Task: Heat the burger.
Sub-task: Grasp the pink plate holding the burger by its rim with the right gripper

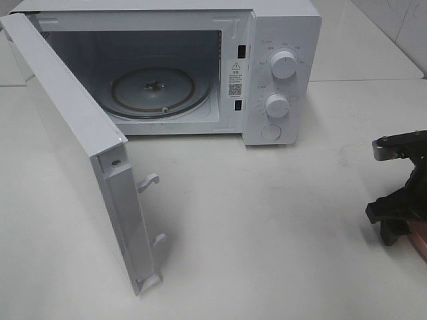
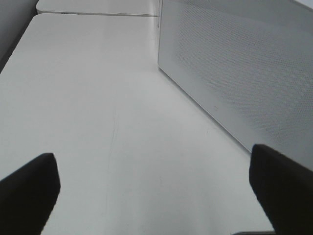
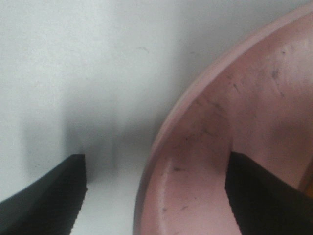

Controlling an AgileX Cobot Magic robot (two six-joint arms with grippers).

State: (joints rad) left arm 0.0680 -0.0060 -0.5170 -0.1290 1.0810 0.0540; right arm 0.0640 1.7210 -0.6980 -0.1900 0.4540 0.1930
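While the left gripper [image 2: 154, 164] gapes wide above the table [image 2: 98, 98], the right gripper [image 3: 156, 169] straddles the pink plate rim [image 3: 175, 122], fingers [image 3: 44, 203] parted.

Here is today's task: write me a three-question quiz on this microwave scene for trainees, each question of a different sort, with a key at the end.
1. True or false: food already sits on the glass turntable inside the microwave.
2. The right gripper has one finger on each side of the rim of what? A: a pink plate; B: a glass bowl; C: a metal tray.
3. How many round knobs does the microwave's front panel carry?
Key: 1 false; 2 A; 3 two.
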